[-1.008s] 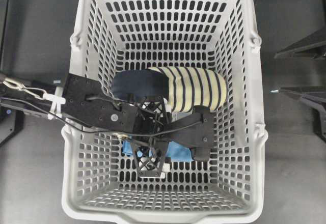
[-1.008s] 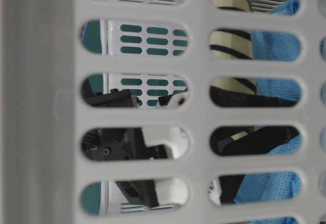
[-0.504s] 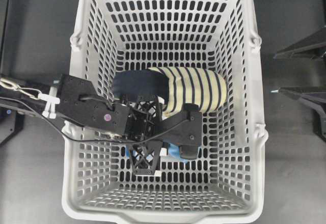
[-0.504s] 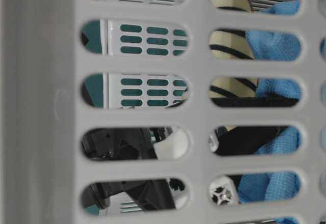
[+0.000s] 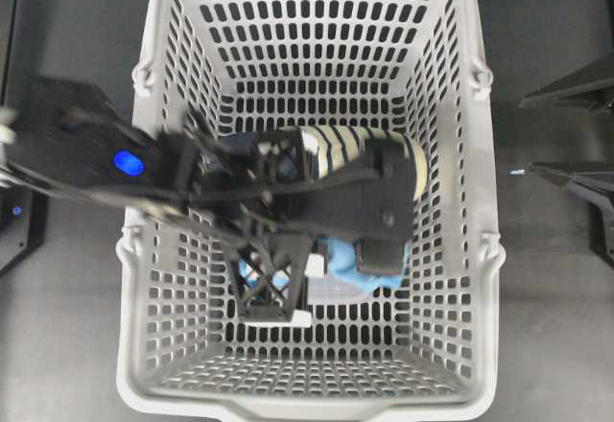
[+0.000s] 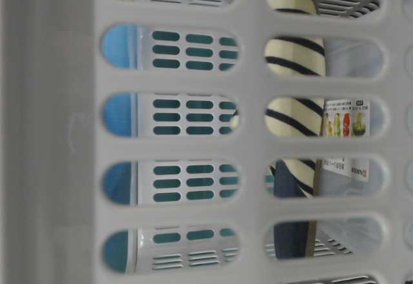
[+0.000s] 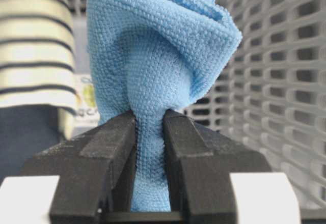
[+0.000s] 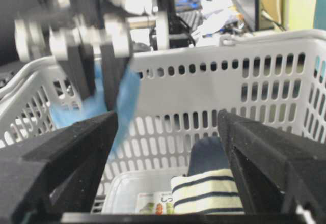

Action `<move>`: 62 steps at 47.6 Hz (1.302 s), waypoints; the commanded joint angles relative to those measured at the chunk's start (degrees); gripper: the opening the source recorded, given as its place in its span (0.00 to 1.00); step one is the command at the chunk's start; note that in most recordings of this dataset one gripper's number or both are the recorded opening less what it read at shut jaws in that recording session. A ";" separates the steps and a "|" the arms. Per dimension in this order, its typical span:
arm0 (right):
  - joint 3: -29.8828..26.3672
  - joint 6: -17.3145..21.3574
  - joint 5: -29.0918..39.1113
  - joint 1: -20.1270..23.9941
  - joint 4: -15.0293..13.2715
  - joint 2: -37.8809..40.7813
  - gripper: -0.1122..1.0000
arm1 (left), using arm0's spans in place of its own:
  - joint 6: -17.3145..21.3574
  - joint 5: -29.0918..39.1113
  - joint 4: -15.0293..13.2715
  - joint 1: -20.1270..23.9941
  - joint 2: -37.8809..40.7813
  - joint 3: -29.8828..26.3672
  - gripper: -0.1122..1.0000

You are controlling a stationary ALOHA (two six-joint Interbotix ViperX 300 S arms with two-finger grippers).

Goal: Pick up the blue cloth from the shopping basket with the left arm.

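The left claw (image 7: 149, 132) is pinching the blue cloth (image 7: 153, 56), its two dark fingers (image 7: 114, 152) squeezing a narrow twist of the fabric between them while the rest is bunching out beyond the tips. From the right arm's camera, that same claw (image 8: 97, 76) is hanging above the inside of the shopping basket (image 8: 214, 76) with the cloth (image 8: 119, 99) dangling beneath it, clear of the floor. From overhead, the left arm (image 5: 125, 163) is reaching in over the basket's rim (image 5: 153, 19), and blue fabric (image 5: 341, 254) is showing under and just beside its claw (image 5: 326, 278). A striped slipper (image 5: 360, 144) is lying in the basket just past the claw, partly covered by the arm; in the left wrist view it (image 7: 30, 46) is sitting off to one side of the cloth. A packet with a printed label (image 6: 345, 117) is resting low against the slipper (image 6: 290, 113).

The right claw (image 8: 168, 152) is standing spread wide, nothing between its fingers (image 8: 66, 158), looking into the basket from outside.
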 commanded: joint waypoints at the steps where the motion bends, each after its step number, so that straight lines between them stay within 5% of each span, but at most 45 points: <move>1: -0.44 0.00 -0.70 -0.09 0.18 0.18 0.79 | 0.00 4.13 0.18 0.09 -2.02 -5.80 0.22; 62: 0.70 0.09 -0.62 -0.09 0.35 -2.72 0.78 | 0.00 1.14 0.26 1.23 -1.76 -6.86 0.23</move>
